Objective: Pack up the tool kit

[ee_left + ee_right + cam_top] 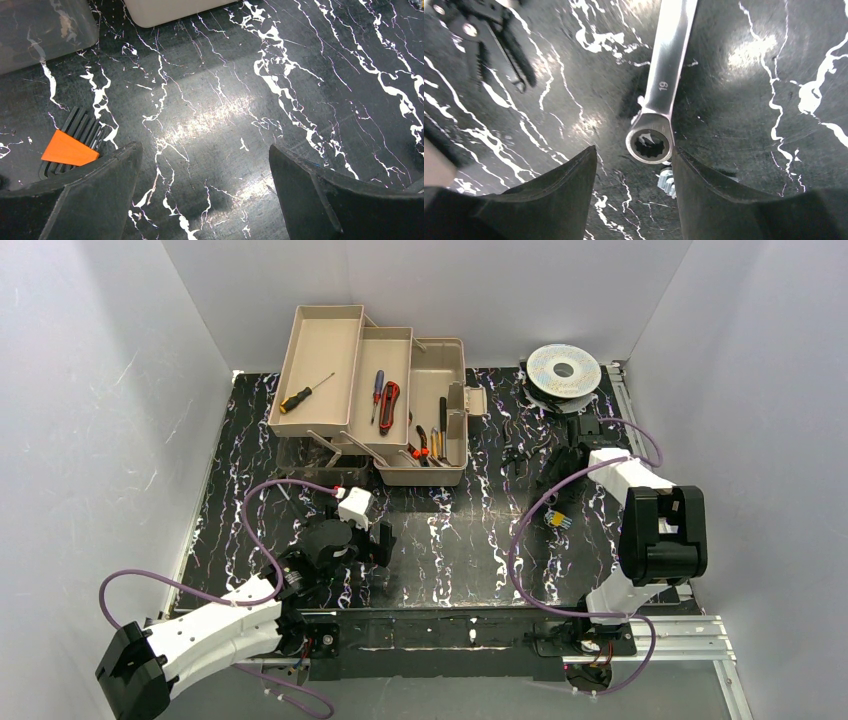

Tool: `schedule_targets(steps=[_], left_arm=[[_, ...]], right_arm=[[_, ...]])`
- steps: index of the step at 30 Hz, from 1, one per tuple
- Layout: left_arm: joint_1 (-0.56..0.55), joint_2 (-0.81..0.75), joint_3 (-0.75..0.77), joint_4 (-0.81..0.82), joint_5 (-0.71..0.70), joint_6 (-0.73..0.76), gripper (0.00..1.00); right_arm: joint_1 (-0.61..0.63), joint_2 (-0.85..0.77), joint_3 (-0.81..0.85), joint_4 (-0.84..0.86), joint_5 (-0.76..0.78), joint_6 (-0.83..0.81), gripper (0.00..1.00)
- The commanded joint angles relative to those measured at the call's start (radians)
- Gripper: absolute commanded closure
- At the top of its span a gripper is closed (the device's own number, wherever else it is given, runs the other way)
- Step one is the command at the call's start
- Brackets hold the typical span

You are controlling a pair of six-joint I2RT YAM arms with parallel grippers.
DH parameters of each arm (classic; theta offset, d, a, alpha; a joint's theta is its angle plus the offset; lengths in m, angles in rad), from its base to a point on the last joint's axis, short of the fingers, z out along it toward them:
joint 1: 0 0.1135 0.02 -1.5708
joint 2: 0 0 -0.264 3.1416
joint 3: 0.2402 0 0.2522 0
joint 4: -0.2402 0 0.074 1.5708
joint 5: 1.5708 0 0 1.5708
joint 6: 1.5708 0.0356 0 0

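Observation:
The beige toolbox (437,455) stands open at the back with its fold-out trays spread to the left. A black-and-yellow screwdriver (305,392) lies in the far left tray. A blue-handled screwdriver and a red knife (389,406) lie in the middle tray, and pliers (424,443) lie in the base. My right gripper (634,150) is open. The ring end of a silver wrench marked 19 (664,85) lies on the table between its fingertips, close to the right finger. My left gripper (204,147) is open and empty over bare table.
An orange-and-black hex key set (70,145) lies beside my left finger. Black pliers (489,40) lie left of the wrench. A small silver toothed part (666,182) sits by my right finger. A round silver spool (563,368) and a small yellow item (557,521) are on the right.

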State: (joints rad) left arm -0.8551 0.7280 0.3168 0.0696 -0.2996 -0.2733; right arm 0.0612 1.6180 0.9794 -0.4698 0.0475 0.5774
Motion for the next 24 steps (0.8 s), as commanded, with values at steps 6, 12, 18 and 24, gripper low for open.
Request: schedule_targets(steps=[6,12,18,24], left_arm=[[-0.004,-0.005,-0.002,-0.011,-0.012,-0.005,0.02],[-0.005,0.004,-0.002,-0.008,-0.005,-0.004,0.02],[-0.004,0.006,0.001,-0.01,-0.005,-0.004,0.02],[-0.004,0.008,0.0,-0.01,-0.007,-0.005,0.02]], right_arm=[[0.002,-0.061,0.047,-0.064,0.168,0.001,0.34],[0.006,0.023,0.122,-0.15,0.265,0.084,0.34],[0.055,0.102,0.147,-0.119,0.266,0.126,0.34],[0.071,0.166,0.165,-0.115,0.235,0.138,0.42]])
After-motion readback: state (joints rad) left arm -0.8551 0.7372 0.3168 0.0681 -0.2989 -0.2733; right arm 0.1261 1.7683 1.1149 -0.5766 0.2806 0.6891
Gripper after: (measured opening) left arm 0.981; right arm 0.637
